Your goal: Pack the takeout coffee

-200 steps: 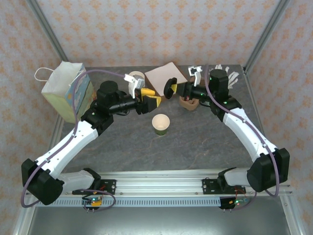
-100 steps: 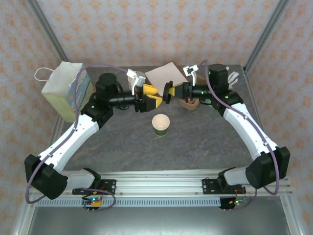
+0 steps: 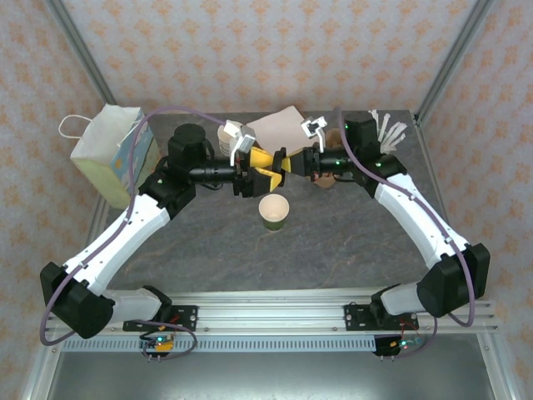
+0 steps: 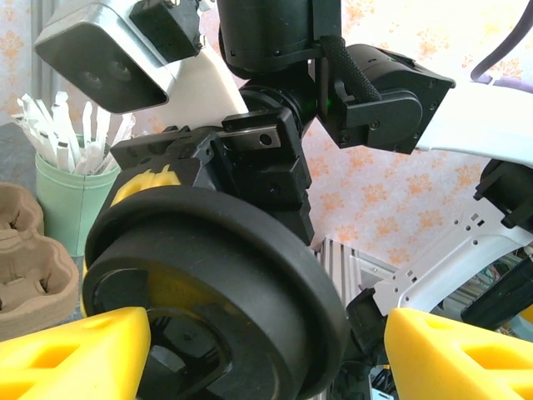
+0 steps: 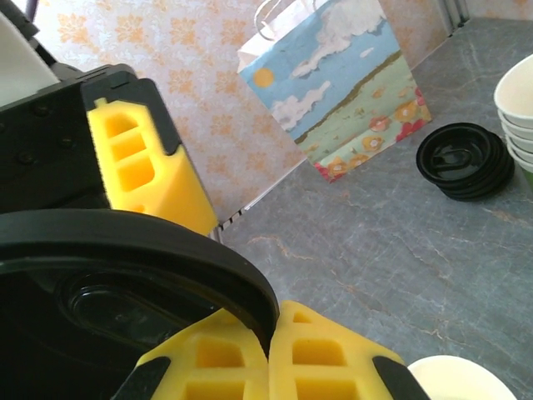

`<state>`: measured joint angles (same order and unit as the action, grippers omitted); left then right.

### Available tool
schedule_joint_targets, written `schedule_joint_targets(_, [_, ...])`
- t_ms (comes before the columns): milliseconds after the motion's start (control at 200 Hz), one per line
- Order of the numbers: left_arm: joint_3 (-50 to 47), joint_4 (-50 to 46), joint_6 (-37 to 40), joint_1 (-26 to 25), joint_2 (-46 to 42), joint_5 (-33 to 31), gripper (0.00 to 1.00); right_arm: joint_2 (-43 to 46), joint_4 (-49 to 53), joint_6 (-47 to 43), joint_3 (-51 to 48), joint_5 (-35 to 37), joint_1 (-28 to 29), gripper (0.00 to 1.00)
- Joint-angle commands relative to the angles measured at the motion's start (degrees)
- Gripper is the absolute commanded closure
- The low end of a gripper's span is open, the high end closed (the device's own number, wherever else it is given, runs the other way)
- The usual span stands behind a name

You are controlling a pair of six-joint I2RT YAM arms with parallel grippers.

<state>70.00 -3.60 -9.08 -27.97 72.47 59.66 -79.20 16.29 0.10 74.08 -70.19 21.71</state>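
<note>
Well, far left on the worktop (image 3: 333, 242) stands the paper bag (image 3: 108, 158). The left tool (image 3: 268, 161) is spread apart around the black lid (image 4: 216, 275) and, as far as I can judge, not pinching it. The right tool (image 3: 287, 158) is clamped on the lid's rim. The lidless cup (image 3: 274, 211) stands upright just near of both tools, so the lid lies above it, and both arms look equally close.

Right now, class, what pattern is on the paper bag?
The paper bag: sky, clouds, sun, flowers landscape; best in right wrist view.
</note>
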Motion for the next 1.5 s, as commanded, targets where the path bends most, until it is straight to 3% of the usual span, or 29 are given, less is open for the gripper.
schedule_joint_targets(0, [-1.5, 2.5, -1.0, 1.2, -2.1, 2.6, 0.21, 0.4, -1.1, -1.5, 1.6, -4.4, -0.2, 0.97])
schedule_joint_targets(275, [-3.9, 9.9, -6.4, 3.5, -1.1, 7.4, 0.15, 0.7, 1.6, -3.8, 3.3, -6.6, -1.0, 0.97])
schedule_joint_targets(626, [-0.5, 7.8, -5.4, 3.4, 2.5, 13.8, 0.10, -0.6, 3.9, -5.8, 5.0, -11.4, -1.0, 0.98])
schedule_joint_targets(866, [1.5, 7.0, -5.3, 2.8, 3.9, 14.8, 0.08, -2.1, 8.1, -9.1, 6.8, -12.3, -0.3, 0.97])
schedule_joint_targets(1266, [3.3, 2.7, -1.9, 0.7, 5.0, 14.5, 0.13, -2.9, 8.5, -8.9, 7.6, -10.9, 0.5, 0.98])
schedule_joint_targets(1491, [3.4, 3.4, -2.2, 0.2, 5.3, 13.3, 0.21, -2.6, 6.5, -7.3, 6.7, -9.5, 0.8, 0.97])
